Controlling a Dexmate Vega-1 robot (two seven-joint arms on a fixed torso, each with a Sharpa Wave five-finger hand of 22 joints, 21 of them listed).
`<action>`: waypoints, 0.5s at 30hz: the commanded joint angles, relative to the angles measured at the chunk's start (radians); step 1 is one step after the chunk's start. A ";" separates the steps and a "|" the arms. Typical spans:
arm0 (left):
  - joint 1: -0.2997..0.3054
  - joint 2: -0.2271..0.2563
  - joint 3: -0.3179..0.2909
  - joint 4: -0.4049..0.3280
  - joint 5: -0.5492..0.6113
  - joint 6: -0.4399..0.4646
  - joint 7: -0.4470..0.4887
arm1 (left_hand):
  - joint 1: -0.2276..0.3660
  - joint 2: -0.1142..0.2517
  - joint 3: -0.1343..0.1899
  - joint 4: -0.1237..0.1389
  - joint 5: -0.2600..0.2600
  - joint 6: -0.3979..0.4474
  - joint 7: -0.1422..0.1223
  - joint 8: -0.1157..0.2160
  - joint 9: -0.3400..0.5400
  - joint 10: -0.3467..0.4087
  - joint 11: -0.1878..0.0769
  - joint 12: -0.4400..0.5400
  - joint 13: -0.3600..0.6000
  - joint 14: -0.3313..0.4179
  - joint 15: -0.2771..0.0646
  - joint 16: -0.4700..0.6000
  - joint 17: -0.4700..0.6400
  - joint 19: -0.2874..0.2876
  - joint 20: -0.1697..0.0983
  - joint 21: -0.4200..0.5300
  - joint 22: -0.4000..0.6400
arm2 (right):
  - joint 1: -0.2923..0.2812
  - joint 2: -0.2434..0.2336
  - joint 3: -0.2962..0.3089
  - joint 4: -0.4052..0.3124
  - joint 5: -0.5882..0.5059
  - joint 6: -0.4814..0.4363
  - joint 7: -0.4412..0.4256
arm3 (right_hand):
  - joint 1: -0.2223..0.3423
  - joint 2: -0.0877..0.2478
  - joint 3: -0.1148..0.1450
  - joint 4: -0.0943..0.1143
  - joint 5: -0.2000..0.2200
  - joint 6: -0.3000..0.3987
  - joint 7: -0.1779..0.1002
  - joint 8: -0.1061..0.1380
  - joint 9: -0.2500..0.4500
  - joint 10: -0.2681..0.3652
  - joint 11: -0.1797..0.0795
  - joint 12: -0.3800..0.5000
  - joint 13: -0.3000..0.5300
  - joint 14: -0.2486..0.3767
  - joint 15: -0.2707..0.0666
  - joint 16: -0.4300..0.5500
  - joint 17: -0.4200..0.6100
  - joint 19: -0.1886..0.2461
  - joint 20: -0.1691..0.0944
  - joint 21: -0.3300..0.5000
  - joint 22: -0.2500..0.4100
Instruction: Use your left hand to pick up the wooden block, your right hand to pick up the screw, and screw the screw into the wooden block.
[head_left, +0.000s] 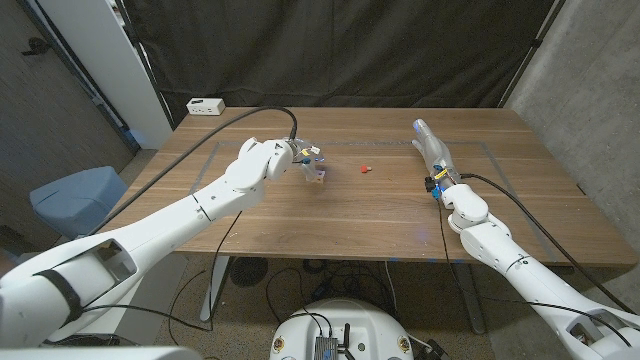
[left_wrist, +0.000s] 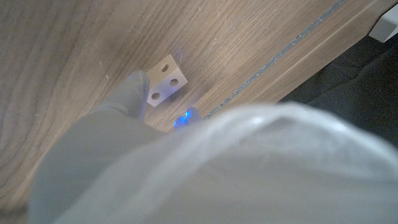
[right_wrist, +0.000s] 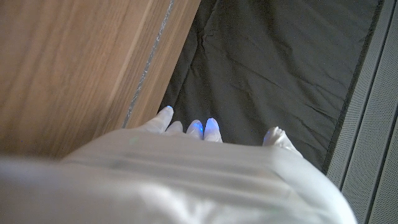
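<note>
The small pale wooden block (head_left: 316, 177) (left_wrist: 166, 79), with round holes in its face, lies on the table left of the middle. My left hand (head_left: 298, 157) hovers right over it with its fingers apart; one fingertip (left_wrist: 134, 90) is against the block's side and nothing grips it. The small red screw (head_left: 366, 168) lies on the bare wood about a hand's width to the block's right. My right hand (head_left: 432, 147) is farther right, fingers (right_wrist: 186, 128) stretched out straight toward the table's far edge, holding nothing.
A white box (head_left: 205, 105) sits at the table's far left corner. A thin grey line (head_left: 215, 150) marks a rectangle on the tabletop. A blue chair (head_left: 75, 198) stands off the table's left side. A black curtain (right_wrist: 267, 68) hangs behind.
</note>
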 joint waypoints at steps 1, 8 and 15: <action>0.003 -0.014 0.019 0.034 0.026 0.000 0.045 | 0.011 0.002 -0.005 0.001 -0.002 0.015 -0.002 0.007 0.003 0.017 -0.004 0.008 0.003 0.013 -0.007 0.004 0.003 -0.074 0.002 0.008 0.004 | -0.005 0.001 -0.002 -0.001 -0.003 -0.003 -0.005 | 0.001 0.011 0.005 -0.007 0.005 0.005 0.004 0.001 0.003 -0.001 -0.011 0.003 0.002 0.000 -0.028 0.004 0.005 0.005 -0.022 0.005 0.004; 0.009 -0.013 0.019 0.040 0.025 -0.004 0.068 | 0.019 0.003 -0.009 0.001 -0.002 0.032 -0.005 0.011 0.003 0.035 -0.005 0.014 0.005 0.031 -0.014 0.007 0.003 -0.061 0.002 0.010 0.004 | -0.005 0.005 -0.004 0.003 -0.003 -0.002 -0.008 | 0.000 0.012 0.005 -0.008 0.005 0.007 0.004 0.002 0.003 -0.001 -0.012 0.003 0.002 0.000 -0.029 0.004 0.005 0.004 -0.020 0.004 0.004; 0.016 -0.012 0.016 0.044 0.019 -0.003 0.082 | 0.029 0.004 -0.013 0.002 -0.001 0.051 -0.010 0.013 0.003 0.055 -0.010 0.021 0.008 0.047 -0.022 0.007 0.004 -0.044 0.002 0.012 0.003 | -0.005 0.005 -0.004 0.003 -0.006 0.000 -0.010 | 0.000 0.013 0.005 -0.010 0.005 0.008 0.003 0.002 0.003 0.001 -0.012 0.004 0.002 0.001 -0.029 0.004 0.005 0.003 -0.019 0.004 0.004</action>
